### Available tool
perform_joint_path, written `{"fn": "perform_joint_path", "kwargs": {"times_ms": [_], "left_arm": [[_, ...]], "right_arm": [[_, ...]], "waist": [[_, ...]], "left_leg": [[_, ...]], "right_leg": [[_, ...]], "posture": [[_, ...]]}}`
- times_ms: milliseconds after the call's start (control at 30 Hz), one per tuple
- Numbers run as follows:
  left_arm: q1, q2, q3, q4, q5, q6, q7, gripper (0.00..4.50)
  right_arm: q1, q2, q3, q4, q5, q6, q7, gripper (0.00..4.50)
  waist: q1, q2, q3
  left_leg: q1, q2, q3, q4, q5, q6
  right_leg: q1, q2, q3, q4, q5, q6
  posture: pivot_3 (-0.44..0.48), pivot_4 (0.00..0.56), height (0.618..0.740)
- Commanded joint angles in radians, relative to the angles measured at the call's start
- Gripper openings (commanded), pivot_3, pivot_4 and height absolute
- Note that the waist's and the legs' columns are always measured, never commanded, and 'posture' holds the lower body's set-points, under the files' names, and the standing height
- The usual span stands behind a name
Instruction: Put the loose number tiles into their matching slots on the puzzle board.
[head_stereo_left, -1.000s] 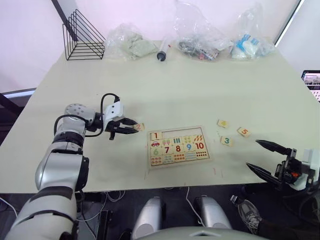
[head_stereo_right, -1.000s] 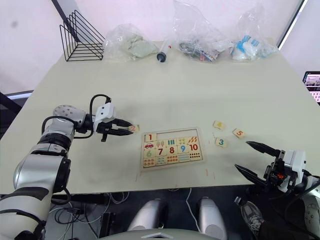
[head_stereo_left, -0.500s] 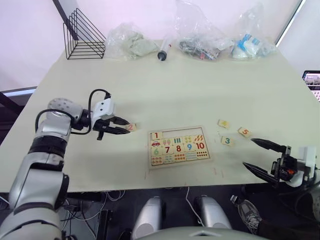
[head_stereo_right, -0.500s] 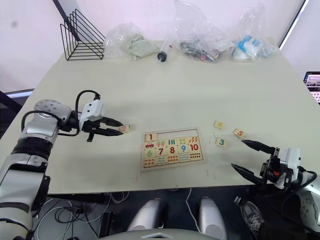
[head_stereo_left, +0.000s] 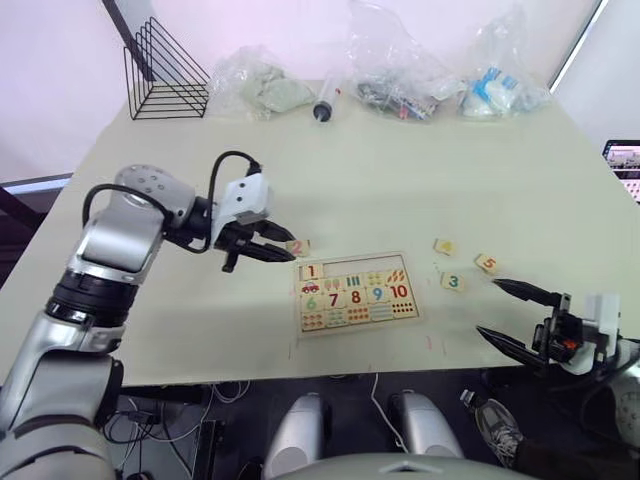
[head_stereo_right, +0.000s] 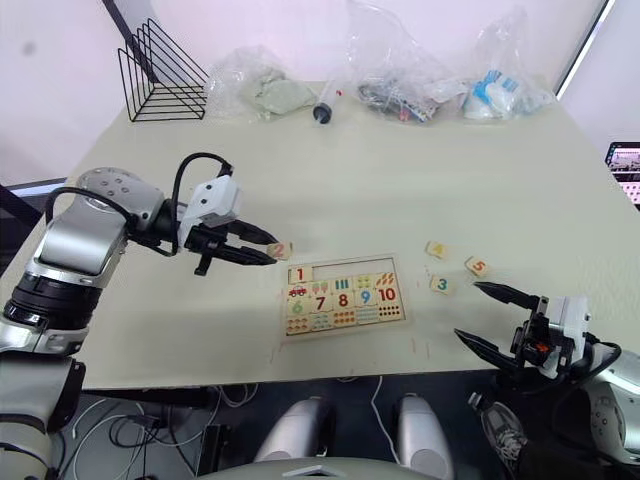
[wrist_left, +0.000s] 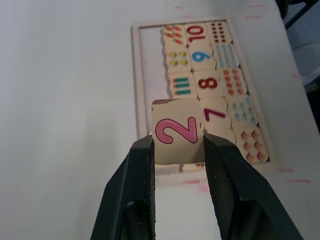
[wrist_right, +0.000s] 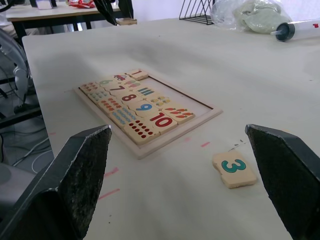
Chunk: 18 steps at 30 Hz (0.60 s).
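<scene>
Left wrist view: my left gripper (wrist_left: 177, 150) pinches the 2 tile (wrist_left: 177, 131) face-up, ready for puzzle board (head_stereo_left: 355, 292); right gripper (head_stereo_left: 510, 315) spread, idle near-right.

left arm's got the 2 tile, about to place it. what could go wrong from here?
The left gripper pinches the 2 tile by its edges only, so it may twist or drop. The open slot on the puzzle board sits tight beside the 1 tile; the fingers could nudge it out.
</scene>
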Motion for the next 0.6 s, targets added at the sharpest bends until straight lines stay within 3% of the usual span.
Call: {"fn": "perform_joint_path", "kwargs": {"times_ms": [33, 600], "left_arm": [[-0.054, -0.034, -0.042, -0.056, 0.024, 0.047, 0.038, 0.91], [-0.199, -0.153, -0.316, -0.016, 0.237, 0.170, 0.102, 0.91]], "right_arm": [[-0.006, 0.004, -0.005, -0.033, 0.011, -0.017, -0.007, 4.50], [-0.020, 0.024, 0.013, -0.025, -0.002, -0.041, -0.021, 4.50]], "waist": [[0.003, 0.000, 0.000], [0.001, 0.000, 0.000]], "left_leg": [[0.000, 0.000, 0.000, 0.000, 0.000, 0.000], [-0.001, -0.001, 0.000, 0.001, 0.000, 0.000]], "right_leg": [[0.000, 0.000, 0.000, 0.000, 0.000, 0.000], [0.000, 0.000, 0.000, 0.000, 0.000, 0.000]], "posture": [[0.000, 0.150, 0.740], [0.000, 0.150, 0.740]]}}
